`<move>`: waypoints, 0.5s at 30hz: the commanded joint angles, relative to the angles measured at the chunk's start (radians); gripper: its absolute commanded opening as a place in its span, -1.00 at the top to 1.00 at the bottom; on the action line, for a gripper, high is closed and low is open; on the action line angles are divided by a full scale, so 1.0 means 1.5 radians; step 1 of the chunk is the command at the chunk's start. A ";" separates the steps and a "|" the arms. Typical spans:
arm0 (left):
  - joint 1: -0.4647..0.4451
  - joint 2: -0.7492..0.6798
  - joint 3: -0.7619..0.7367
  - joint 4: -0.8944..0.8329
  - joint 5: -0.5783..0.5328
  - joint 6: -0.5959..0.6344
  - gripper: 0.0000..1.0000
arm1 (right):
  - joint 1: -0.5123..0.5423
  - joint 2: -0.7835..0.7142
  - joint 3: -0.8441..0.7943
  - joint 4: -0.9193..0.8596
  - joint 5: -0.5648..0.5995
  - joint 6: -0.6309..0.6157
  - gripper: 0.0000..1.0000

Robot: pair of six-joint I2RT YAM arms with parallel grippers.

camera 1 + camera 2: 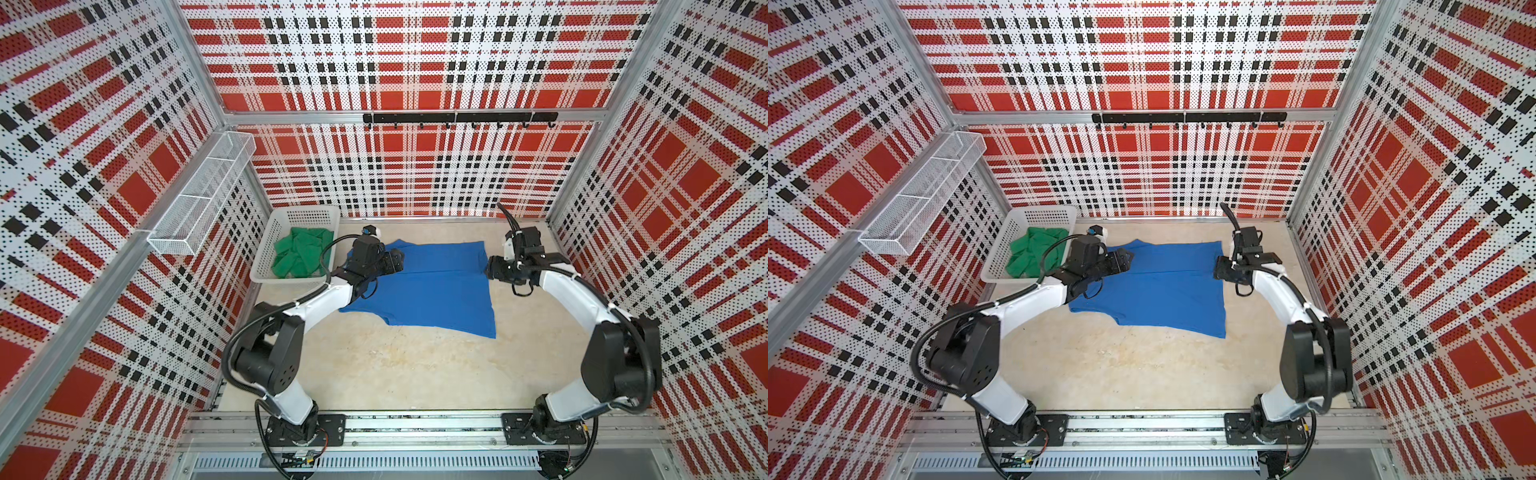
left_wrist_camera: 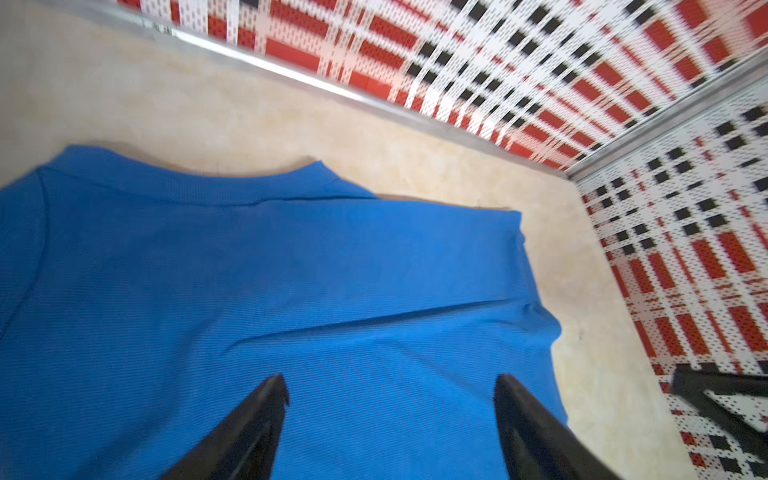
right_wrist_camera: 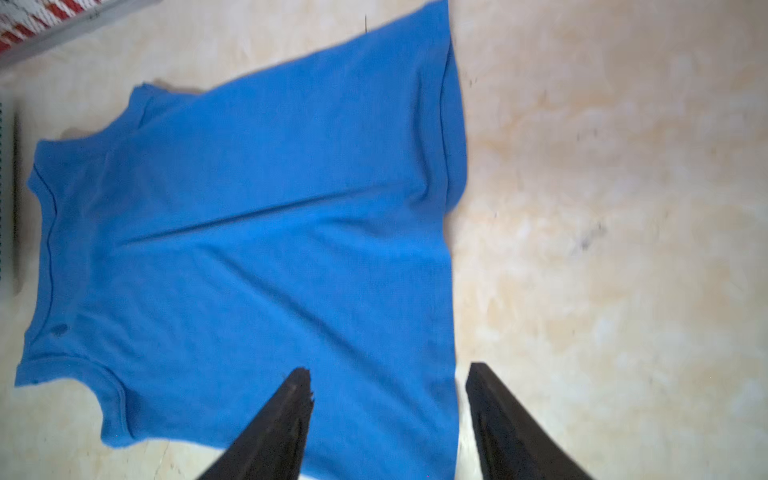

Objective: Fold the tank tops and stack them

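While both arms are reaching in over the table [image 1: 395,365], the blue tank top [image 1: 436,286] is lying spread flat toward twelve o'clock of the tabletop, and nothing is gripping it. The left gripper [image 2: 390,382] is hanging over the garment's nine o'clock side, by the shoulder end, its jaws standing wide apart with only bare cloth showing between them; whether the tips are touching the fabric I cannot tell. The right gripper [image 3: 386,370] is hovering at the three o'clock edge, jaws likewise parted and empty, one finger over the hem and the other over bare table. The green tank top [image 1: 303,251] is sitting crumpled in the white basket [image 1: 286,279] at about ten o'clock.
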 commanded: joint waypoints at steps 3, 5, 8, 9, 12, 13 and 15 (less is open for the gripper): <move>-0.037 -0.136 -0.187 -0.115 -0.002 -0.059 -0.45 | 0.010 -0.135 -0.126 -0.117 0.004 0.057 -0.22; -0.056 -0.179 -0.251 -0.119 0.004 -0.100 -0.39 | 0.010 -0.180 -0.165 -0.138 -0.008 0.071 -0.15; -0.076 -0.224 -0.326 -0.085 0.012 -0.170 -0.34 | 0.010 -0.223 -0.215 -0.146 -0.026 0.087 -0.04; -0.079 -0.231 -0.347 -0.063 0.023 -0.194 -0.33 | 0.010 -0.228 -0.230 -0.142 -0.030 0.091 -0.01; -0.083 -0.232 -0.388 0.002 0.039 -0.247 -0.34 | 0.001 -0.222 -0.262 -0.121 -0.064 0.097 0.02; -0.083 -0.232 -0.395 0.017 0.039 -0.258 -0.37 | -0.008 -0.222 -0.272 -0.107 -0.081 0.100 0.03; -0.084 -0.221 -0.399 0.034 0.041 -0.276 -0.45 | -0.019 -0.222 -0.291 -0.078 -0.107 0.104 0.03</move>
